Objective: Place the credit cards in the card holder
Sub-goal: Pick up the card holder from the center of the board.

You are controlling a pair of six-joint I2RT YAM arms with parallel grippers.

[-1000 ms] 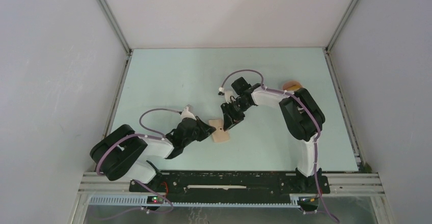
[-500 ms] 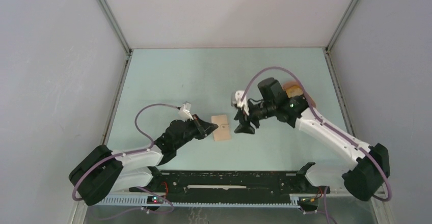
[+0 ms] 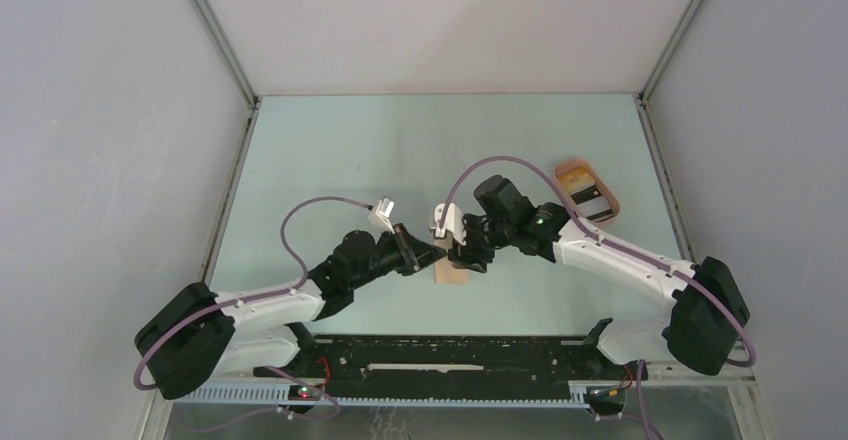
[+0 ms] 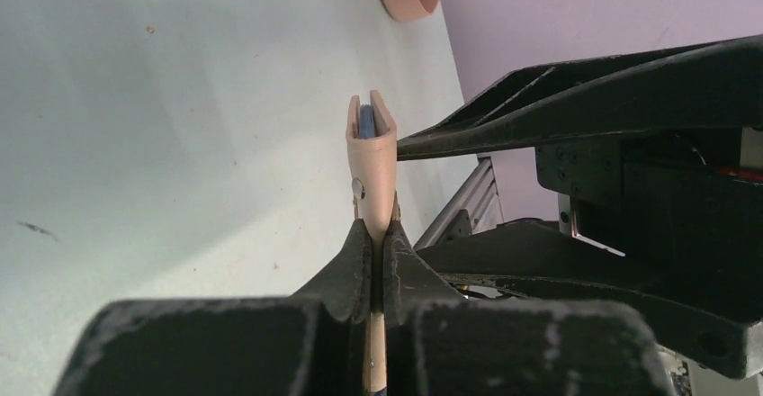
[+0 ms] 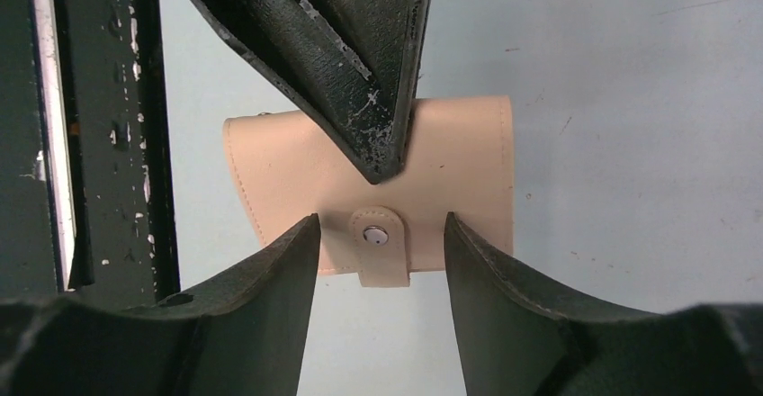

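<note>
Left gripper (image 4: 378, 234) clamped on card holder (image 5: 459, 171), held on edge near table centre. Right gripper (image 5: 380, 225) spread wide astride snap tab (image 5: 379, 256), 3 o'clock side. We judge holder light, pliant; pinch flat faces.

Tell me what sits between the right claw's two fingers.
The snap tab of the card holder sits there, with a gap on each side, in the right wrist view. The left claw pinches the holder's opposite edge.
</note>
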